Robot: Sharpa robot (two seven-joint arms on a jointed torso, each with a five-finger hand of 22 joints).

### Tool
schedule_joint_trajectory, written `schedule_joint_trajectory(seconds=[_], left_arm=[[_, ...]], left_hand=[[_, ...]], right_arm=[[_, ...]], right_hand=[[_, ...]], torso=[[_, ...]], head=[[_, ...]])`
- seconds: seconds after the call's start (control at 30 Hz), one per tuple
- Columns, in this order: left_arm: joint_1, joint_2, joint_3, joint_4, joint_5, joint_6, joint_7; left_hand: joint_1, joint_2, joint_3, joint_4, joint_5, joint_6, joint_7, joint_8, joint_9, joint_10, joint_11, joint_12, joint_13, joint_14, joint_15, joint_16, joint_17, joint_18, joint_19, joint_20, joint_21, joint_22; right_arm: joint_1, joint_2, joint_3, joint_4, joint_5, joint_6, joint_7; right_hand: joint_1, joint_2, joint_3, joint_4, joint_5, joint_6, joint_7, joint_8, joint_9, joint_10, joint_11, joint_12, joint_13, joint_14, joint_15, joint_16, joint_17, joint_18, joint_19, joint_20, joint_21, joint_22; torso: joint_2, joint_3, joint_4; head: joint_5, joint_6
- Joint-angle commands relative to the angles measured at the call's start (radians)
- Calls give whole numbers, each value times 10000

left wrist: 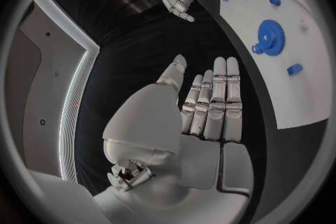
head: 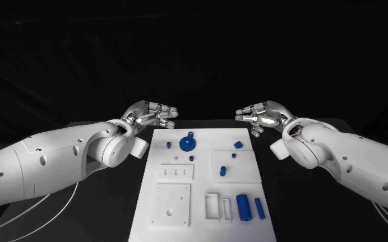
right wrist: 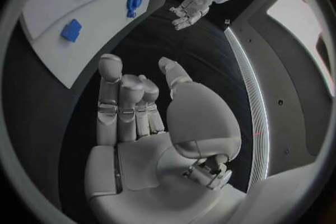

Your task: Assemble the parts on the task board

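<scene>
We see a white task board (head: 162, 219) lying lengthwise on a black bench (head: 97, 208), running away from the robot. Small blue parts sit on it: a gear (head: 188, 141) near the far end, a square block (head: 239, 144) to its right, and two cylinders (head: 243, 207) near the close end beside a white tray (head: 212, 205).

Our left hand (head: 152, 114) hovers off the board's far left corner, our right hand (head: 260, 114) off its far right corner. Both have fingers (left wrist: 213, 103) extended and apart, holding nothing.

In our judgement, nothing is assembled yet. The parts are small, so a poorly aimed pinch could knock one off the board.

The board's sockets are in plain sight, but its near edge is cut off.
</scene>
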Motion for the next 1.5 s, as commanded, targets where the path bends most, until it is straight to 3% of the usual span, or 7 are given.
schedule_joint_trajectory(seconds=[0.03,0.23,0.57,0.73,1.03,1.13,1.5], left_arm=[[-35,23,4,-18,-23,129,118],[-96,7,-3,-9,-23,159,100],[-132,-62,-8,139,-44,195,38],[-142,-72,-9,169,-72,218,30],[-149,-82,-9,192,-96,245,22],[-150,-96,-9,195,-101,252,19],[-151,-116,-9,191,-108,257,19]], left_hand=[[18,23,8,-66,32,-66,2,29,9,-93,-6,38,16,-56,-5,-42,-16,-15,-67,-12,29,-17],[9,29,7,-79,28,-59,4,30,10,-91,-4,37,16,-57,-4,-43,-16,-18,-80,-13,49,-15],[9,29,7,-79,28,-59,4,30,10,-91,-4,37,16,-57,-4,-43,-16,-18,-80,-13,49,-15],[11,47,12,-75,25,-47,2,32,11,-89,-6,38,16,-53,-6,-39,-15,-17,-82,-15,59,-13],[11,47,12,-75,25,-47,2,32,11,-89,-6,38,16,-53,-6,-39,-15,-17,-82,-15,59,-13],[11,47,12,-75,25,-47,2,32,11,-89,-6,38,16,-53,-6,-39,-15,-17,-82,-15,59,-13],[11,47,12,-75,25,-47,2,32,11,-89,-6,38,16,-53,-6,-39,-15,-17,-82,-15,59,-13]], right_arm=[[6,-79,8,33,430,897,-662],[7,-317,12,294,-2303,1155,-1383],[-97,-624,11,1035,-5678,1050,-2320],[-188,-682,10,1271,-6987,663,-2700],[-298,-656,2,1299,-7597,605,-2747],[-358,-630,-24,1342,-7875,644,-2742],[-505,-496,-142,1320,-8809,726,-2795]], right_hand=[[-26,12,200,-51,9,73,30,-11,-7,135,19,171,123,122,7,187,150,147,525,14,288,12],[-13,-200,857,-347,-137,603,-109,-7,136,442,-39,756,660,175,-20,1122,946,88,551,-14,1839,495],[307,-520,1823,-499,-831,818,-139,-9,307,693,-62,1191,1118,193,-26,1421,1198,49,550,-23,2385,779],[424,-684,3180,-775,-1431,1348,-246,25,495,795,-139,1362,1296,187,-67,1514,1289,-43,549,-65,2627,931],[428,-361,4089,-1106,-1597,2192,-421,-5,745,888,-233,1379,1388,192,-149,1473,1265,-193,527,-164,2655,997],[215,-222,4903,-1260,-2515,2142,-380,19,643,902,-219,1388,1434,193,-127,1479,1273,-193,524,-162,2654,1001],[219,-330,4873,-1248,-2170,2198,-401,-3,571,937,-199,1386,1445,197,-133,1486,1274,-206,528,-151,2694,1010]], torso=[[-82,107,-111],[-101,168,-126],[-64,162,-142],[-62,112,-114],[-66,100,-93],[-67,85,-85],[-70,78,-92]], head=[[-10,-62],[-179,-251],[-323,-422],[-367,-476],[-364,-575],[-354,-599],[-321,-641]])
